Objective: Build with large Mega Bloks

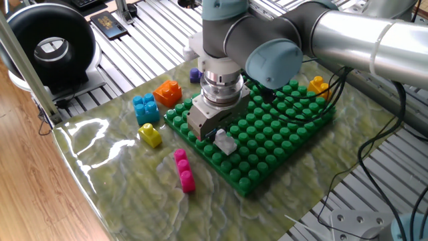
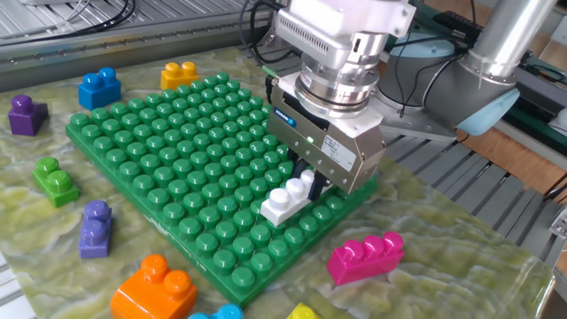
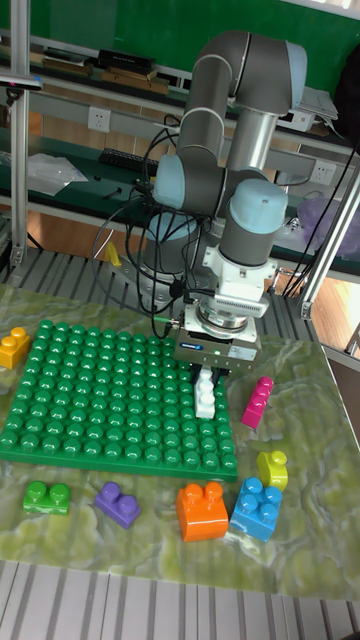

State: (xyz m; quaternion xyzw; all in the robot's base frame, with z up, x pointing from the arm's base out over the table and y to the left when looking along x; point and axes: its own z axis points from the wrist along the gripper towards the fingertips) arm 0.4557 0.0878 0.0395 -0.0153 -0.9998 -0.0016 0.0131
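While the pincer [image 2: 312, 180] was poised over the studded green baseplate [image 2: 168, 133], a long white brick [image 2: 286, 198] with round studs was pinched at one end between its dark fingers, the free end jutting outward over the plate's knobs; whether the brick's underside met the studs could not be told. Beside the pincer, off the plate's near corner on the glossy, marbled green mat [image 1: 114, 177], a glossy pink brick [image 2: 366, 255] was laid flat. Farther from the pincer along the same edge, a chunky orange brick [image 3: 201, 510], a blue brick [image 3: 257, 509] and a small yellow brick [image 3: 272, 468] were seen. Across the plate from the pincer, a lime green brick [image 2: 56, 181] and a lilac brick [image 2: 95, 229] were set on the mat, with a dark purple brick [image 2: 27, 114] well beyond them.
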